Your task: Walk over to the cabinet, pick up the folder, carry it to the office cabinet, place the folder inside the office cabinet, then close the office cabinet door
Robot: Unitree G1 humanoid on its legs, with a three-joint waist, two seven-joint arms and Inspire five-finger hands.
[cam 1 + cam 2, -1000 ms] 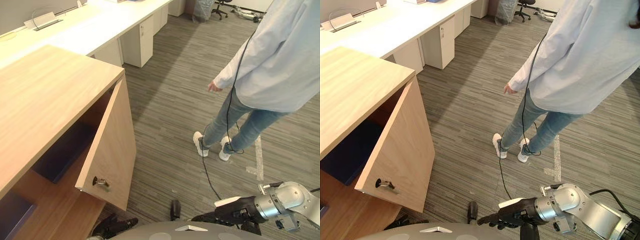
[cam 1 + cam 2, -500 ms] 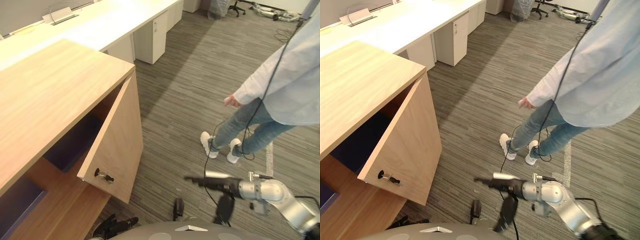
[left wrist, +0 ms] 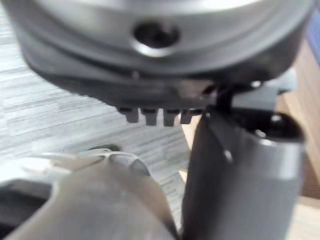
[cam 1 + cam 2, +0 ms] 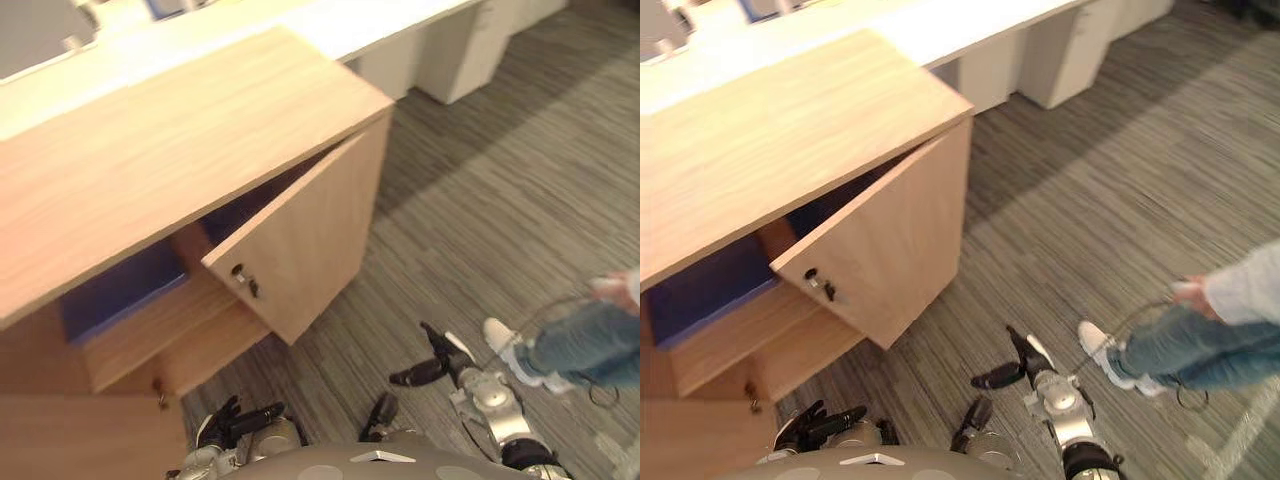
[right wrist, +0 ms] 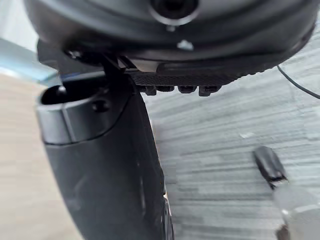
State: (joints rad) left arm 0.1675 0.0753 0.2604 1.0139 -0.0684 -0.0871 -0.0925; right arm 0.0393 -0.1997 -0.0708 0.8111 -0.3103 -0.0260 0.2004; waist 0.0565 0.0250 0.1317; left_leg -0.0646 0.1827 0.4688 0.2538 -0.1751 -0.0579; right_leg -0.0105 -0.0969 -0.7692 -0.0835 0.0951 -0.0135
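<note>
The wooden office cabinet (image 4: 180, 150) stands at my left with its door (image 4: 310, 240) swung half open; a small key (image 4: 243, 280) sticks out of the door. A dark blue flat thing, apparently the folder (image 4: 115, 295), lies on the upper shelf inside, partly hidden by the door. My right hand (image 4: 432, 366) hangs low over the carpet, right of the door and apart from it, fingers straight and holding nothing. My left hand (image 4: 240, 418) shows at the bottom edge below the cabinet, fingers relaxed and empty. Each wrist view shows its own thumb (image 5: 100, 160) with floor on one side and the cabinet's wood on the other.
A person in jeans and white shoes (image 4: 505, 345) stands at the right, one hand (image 4: 1190, 290) holding a cable. White desks with drawer units (image 4: 465, 60) run along the back. Grey carpet (image 4: 480, 200) lies open between the cabinet and the person.
The camera has swung towards the cabinet, so the whole picture has shifted. My right arm has swung from lying low across the front of my body to pointing forward.
</note>
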